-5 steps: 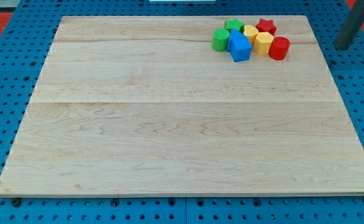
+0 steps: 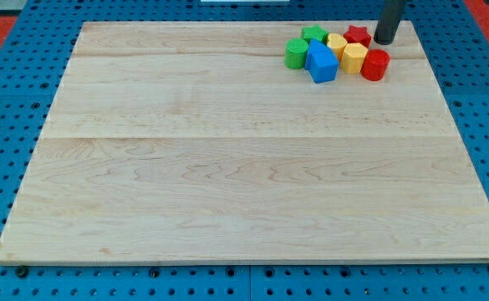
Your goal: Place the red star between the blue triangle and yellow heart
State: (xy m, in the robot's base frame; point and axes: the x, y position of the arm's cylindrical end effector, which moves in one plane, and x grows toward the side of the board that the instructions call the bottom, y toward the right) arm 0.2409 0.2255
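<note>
The red star (image 2: 359, 35) sits at the board's top right, at the back of a tight cluster of blocks. My tip (image 2: 385, 42) stands just to the star's right, very close to it. In front of the star lie two yellow blocks: one at the view's left (image 2: 336, 42), one at the right (image 2: 354, 58); which is the heart I cannot tell. Two blue blocks sit left of them, the front one (image 2: 323, 66) large; the blue triangle (image 2: 315, 50) seems to be the one behind it.
A green cylinder (image 2: 296, 53) and a green star (image 2: 314, 34) form the cluster's left side. A red cylinder (image 2: 375, 64) is at its right front. The wooden board (image 2: 227, 167) lies on a blue pegboard; its top edge is close behind the cluster.
The rod has moved left from off the board's right edge to beside the red star. The blocks have not moved.
</note>
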